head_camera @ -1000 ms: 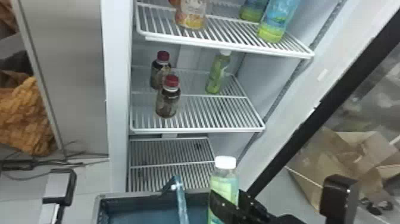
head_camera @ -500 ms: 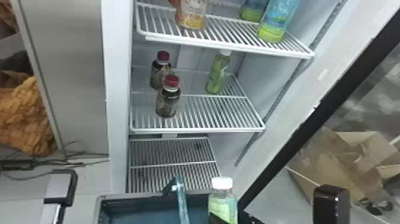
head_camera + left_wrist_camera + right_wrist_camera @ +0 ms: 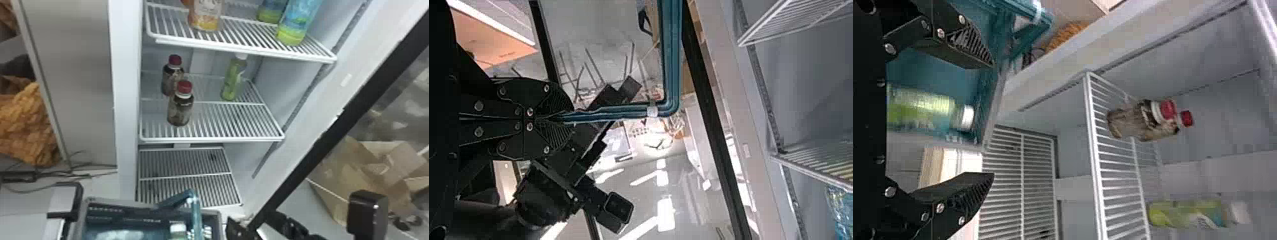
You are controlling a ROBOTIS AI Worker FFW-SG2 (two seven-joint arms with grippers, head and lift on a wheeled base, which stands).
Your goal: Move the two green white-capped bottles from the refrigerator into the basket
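Right claw [image 3: 252, 220] gapes wide, left claw [image 3: 569, 118] grips handle [image 3: 614, 112] (one green bottle [image 3: 920, 107] in basket [image 3: 110, 201], one [image 3: 234, 79] shelved).

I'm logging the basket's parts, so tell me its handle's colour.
The handle is teal, seen best in the left wrist view.

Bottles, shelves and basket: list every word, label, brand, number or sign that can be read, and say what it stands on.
No text can be read.
Orange-labelled bottle, upper shelf: label too blurred.
Blue-and-green bottle, same shelf: too blurred.
Front red-capped bottle, middle shelf: too blurred.
Green bottle, same shelf: too blurred.
Bottle in basket: too blurred.
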